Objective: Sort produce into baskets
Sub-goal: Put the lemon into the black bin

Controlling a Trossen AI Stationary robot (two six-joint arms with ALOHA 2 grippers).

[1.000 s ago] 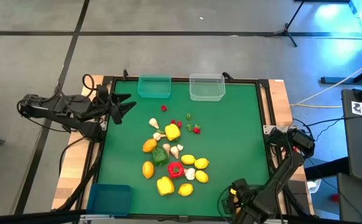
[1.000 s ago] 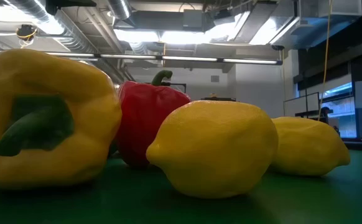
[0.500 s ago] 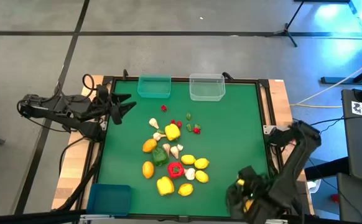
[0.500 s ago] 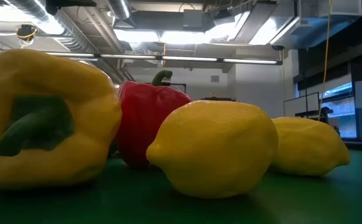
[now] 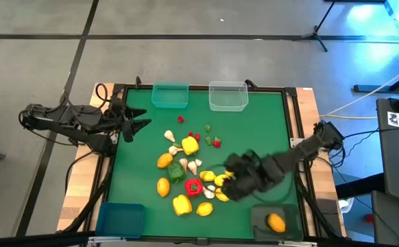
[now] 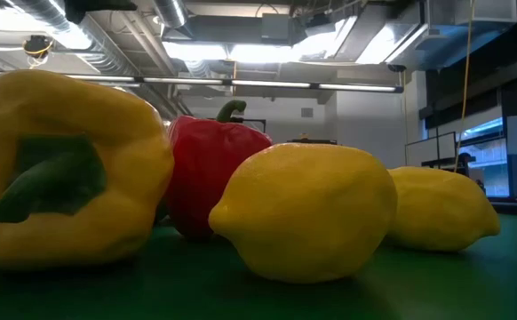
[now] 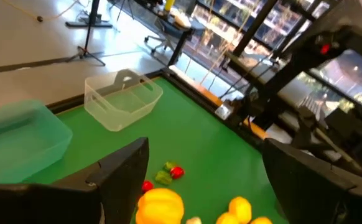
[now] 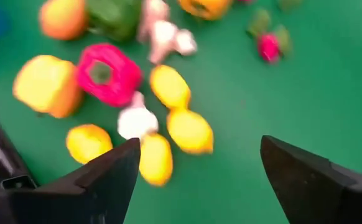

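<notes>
The produce lies in a loose pile mid-table: yellow peppers point(image 5: 190, 145) point(image 5: 182, 204), a red pepper point(image 5: 193, 186), a green pepper point(image 5: 176, 171), lemons point(image 5: 207, 176) and garlic point(image 5: 210, 192). My right gripper point(image 5: 230, 185) hangs open above the pile's right side, over lemons point(image 8: 189, 130), holding nothing. My left gripper point(image 5: 134, 123) waits open and high at the table's left edge. The teal basket point(image 5: 170, 95) and clear basket point(image 5: 227, 96) stand at the far edge. The blue one point(image 5: 121, 219) is near left. The dark one point(image 5: 276, 218), near right, holds an orange citrus point(image 5: 276, 222).
Small red and green pieces point(image 5: 212, 140) lie between the pile and the far baskets. Bare green mat point(image 5: 261, 137) stretches on the right. The low view shows a yellow pepper point(image 6: 63, 169), a red pepper point(image 6: 214, 169) and two lemons point(image 6: 307, 209) close up, with no gripper.
My right gripper has risen from over the dark basket at the near right corner and swung toward the table's left and far side, rolling its wrist. It now hangs over the produce pile. The dark basket with the orange citrus has come out from under the arm.
</notes>
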